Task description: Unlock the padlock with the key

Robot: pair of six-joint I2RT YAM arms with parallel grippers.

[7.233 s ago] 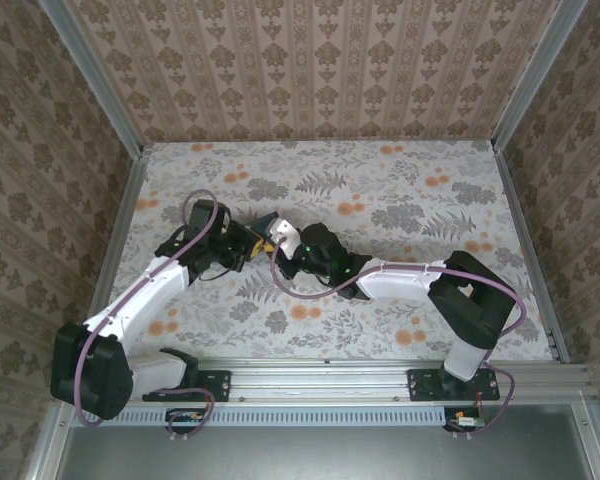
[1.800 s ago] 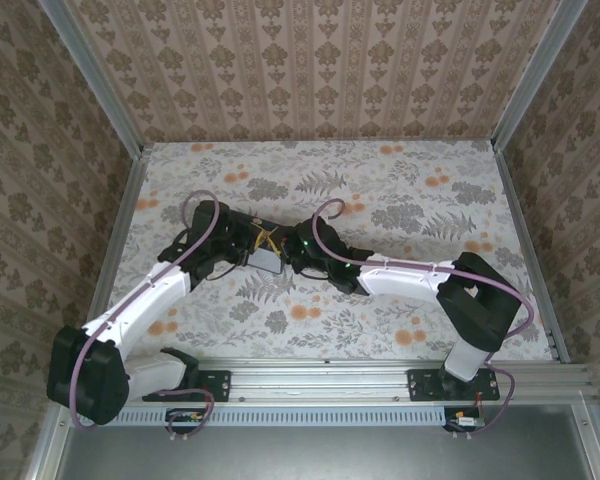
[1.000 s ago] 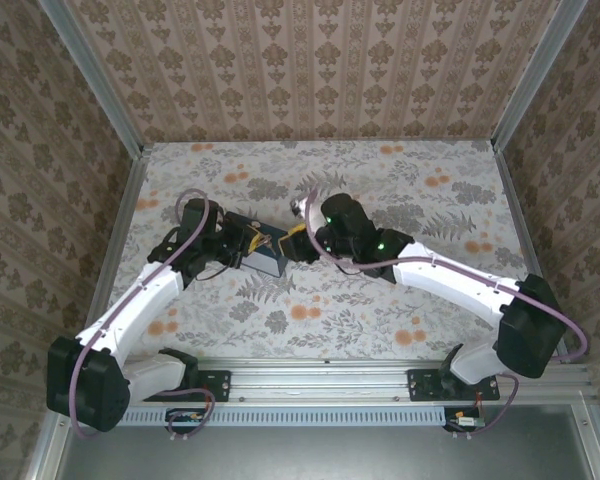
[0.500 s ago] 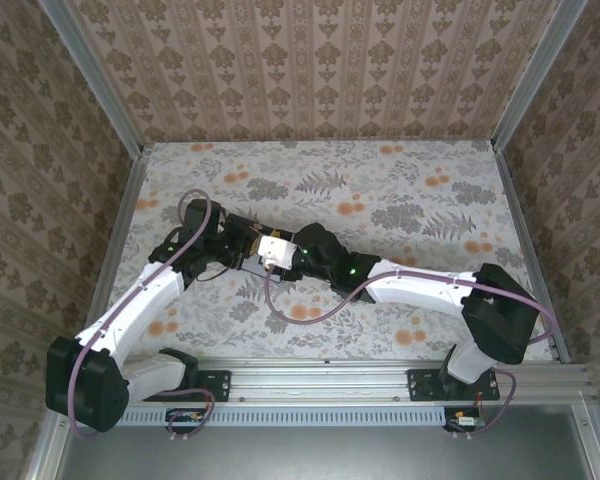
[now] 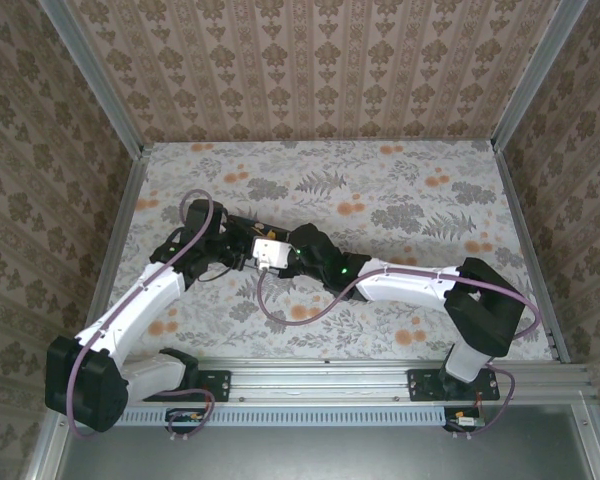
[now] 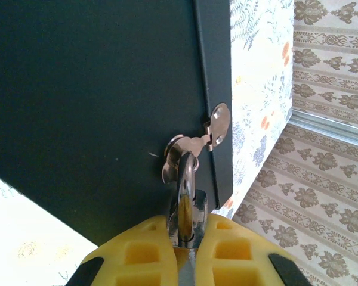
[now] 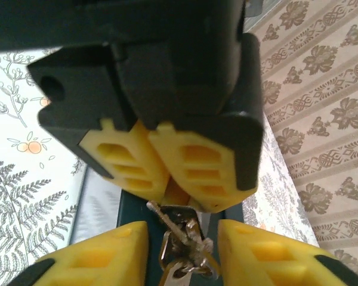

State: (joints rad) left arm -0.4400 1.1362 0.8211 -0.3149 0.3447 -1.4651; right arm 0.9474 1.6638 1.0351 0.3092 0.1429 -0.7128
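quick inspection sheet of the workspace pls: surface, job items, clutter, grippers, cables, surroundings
surface: floral-print table, no marks seen
job's things: padlock hooked through the hasp of the dark tin; key on its ring at the padlock, insertion unclear
clutter: nothing seen
grippers: left gripper shut on the padlock; right gripper open, pads either side of the key
cables: purple cables loop along both arms
surroundings: patterned walls, metal rail

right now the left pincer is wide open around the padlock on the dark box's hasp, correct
No: the left pincer is shut on the padlock, yellow fingers pressed against it, as the left wrist view shows. The padlock is indeed on the dark box's hasp.
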